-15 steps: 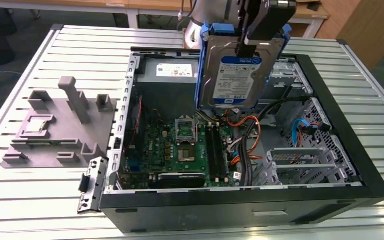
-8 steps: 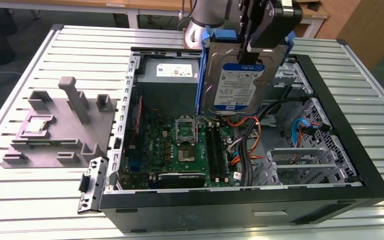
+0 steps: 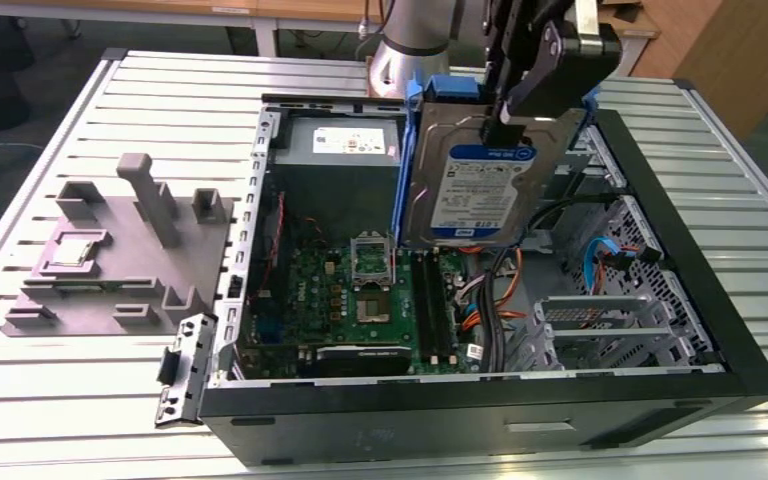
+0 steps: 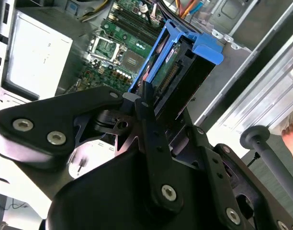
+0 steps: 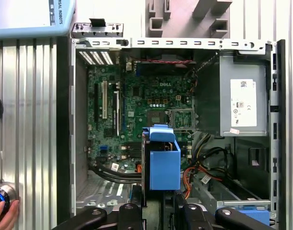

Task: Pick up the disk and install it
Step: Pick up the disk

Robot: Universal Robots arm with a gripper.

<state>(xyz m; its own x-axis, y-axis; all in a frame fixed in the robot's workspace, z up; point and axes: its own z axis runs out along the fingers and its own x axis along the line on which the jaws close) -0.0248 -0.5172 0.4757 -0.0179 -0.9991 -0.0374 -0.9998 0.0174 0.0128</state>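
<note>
The disk point(image 3: 471, 195), a silver drive with a white-and-blue label and blue rails, hangs upright above the open computer case point(image 3: 704, 330), over its middle. My gripper point(image 3: 507, 128) is shut on its upper edge. In the first wrist view the disk point(image 5: 163, 165) shows end-on as a blue carrier over the motherboard's edge and the cables, with my gripper point(image 5: 161, 208) shut on its near end. In the second wrist view the black fingers point(image 4: 147, 98) clamp the disk point(image 4: 177, 67) by its connector end.
Inside the case lie a green motherboard point(image 3: 357, 300), a grey power supply point(image 3: 337, 145) and a metal drive cage point(image 3: 598, 320). A blue bracket point(image 5: 252, 213) sits in the bay. A grey fixture point(image 3: 117, 250) stands at the exterior view's left. A hand point(image 5: 3, 213) rests near a knob.
</note>
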